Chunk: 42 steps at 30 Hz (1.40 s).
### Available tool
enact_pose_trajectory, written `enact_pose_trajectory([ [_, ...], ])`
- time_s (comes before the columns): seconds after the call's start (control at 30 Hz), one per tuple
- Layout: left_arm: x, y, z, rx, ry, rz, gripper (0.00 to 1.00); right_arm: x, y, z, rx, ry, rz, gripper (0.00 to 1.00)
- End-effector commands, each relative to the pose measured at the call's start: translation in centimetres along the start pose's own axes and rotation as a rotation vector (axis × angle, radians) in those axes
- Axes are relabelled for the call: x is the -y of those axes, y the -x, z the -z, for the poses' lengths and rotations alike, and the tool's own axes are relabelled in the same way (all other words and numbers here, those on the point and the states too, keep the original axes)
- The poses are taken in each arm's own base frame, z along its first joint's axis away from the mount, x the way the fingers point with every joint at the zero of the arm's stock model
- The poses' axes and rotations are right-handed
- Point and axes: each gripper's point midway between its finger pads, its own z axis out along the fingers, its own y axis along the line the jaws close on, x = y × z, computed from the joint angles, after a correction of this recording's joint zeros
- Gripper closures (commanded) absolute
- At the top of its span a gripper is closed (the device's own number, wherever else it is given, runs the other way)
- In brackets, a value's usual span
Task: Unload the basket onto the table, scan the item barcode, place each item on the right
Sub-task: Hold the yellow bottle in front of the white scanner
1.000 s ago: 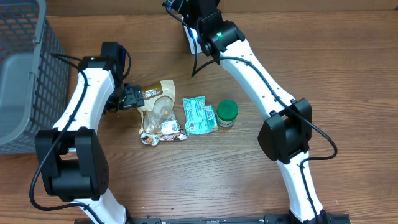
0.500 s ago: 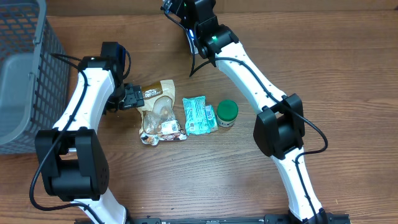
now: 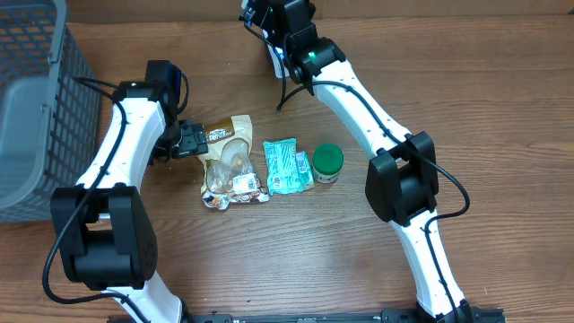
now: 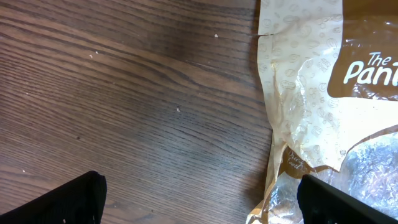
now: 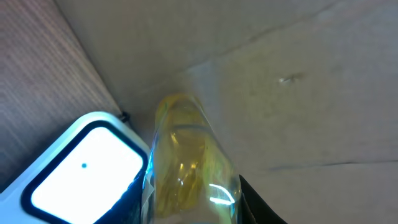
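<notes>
The left gripper (image 4: 200, 204) stands as wide as it goes and holds nothing. In its wrist view the two dark fingertips (image 4: 73, 200) sit at the bottom corners of the frame, with bare brown wooden table (image 4: 137, 106) between them. The crinkled edge of the tan-and-brown plastic snack bag with a clear window (image 3: 231, 161) lies just inside the right-hand fingertip. Whether that fingertip touches the film I cannot tell.

The right gripper (image 3: 265, 13) is far behind the snack bag, at the table's back edge and half cut off in the overhead view. Its jaws are drawn in narrow around a clear, yellowish, cylinder-shaped item (image 5: 186, 158), which runs up the middle of the right wrist view. A dark finger edge shows against the item's right side. Just beside the item's left side is a white, blue-rimmed, rounded scanner (image 5: 81, 171).

Right of the snack bag and touching its edge lies a teal foil packet (image 3: 287, 166). Beyond that, against the packet, stands a small green-lidded jar (image 3: 327, 163). A grey mesh basket (image 3: 36, 99) sits well to the left of the bag.

Compared with a second ago, only the right arm differs. Its wrist has sunk a little lower, and its black elbow joint (image 3: 401, 187) has shifted slightly toward the bag. The left arm, its spread jaws, the bag, the packet and the jar lie exactly as before.
</notes>
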Motion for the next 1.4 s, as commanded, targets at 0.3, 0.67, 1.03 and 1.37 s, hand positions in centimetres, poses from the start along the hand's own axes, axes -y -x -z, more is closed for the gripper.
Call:
enact_pose_trajectory([
  [0.3,-0.1,0.5,0.1,0.011,0.007,-0.015,0.00,0.2,-0.2,0.3,-0.012,0.008,0.000,0.78],
  [0.67,-0.2,0.5,0.1,0.010,0.007,-0.015,0.00,-0.7,-1.0,0.4,-0.040,0.043,0.016,0.78],
  [1.03,-0.1,0.5,0.1,0.010,0.007,-0.015,0.00,-1.4,-1.4,0.5,-0.057,0.071,0.027,0.78],
  [1.37,-0.1,0.5,0.1,0.010,0.007,-0.015,0.00,0.7,-0.4,0.4,-0.027,-0.022,-0.004,0.84],
])
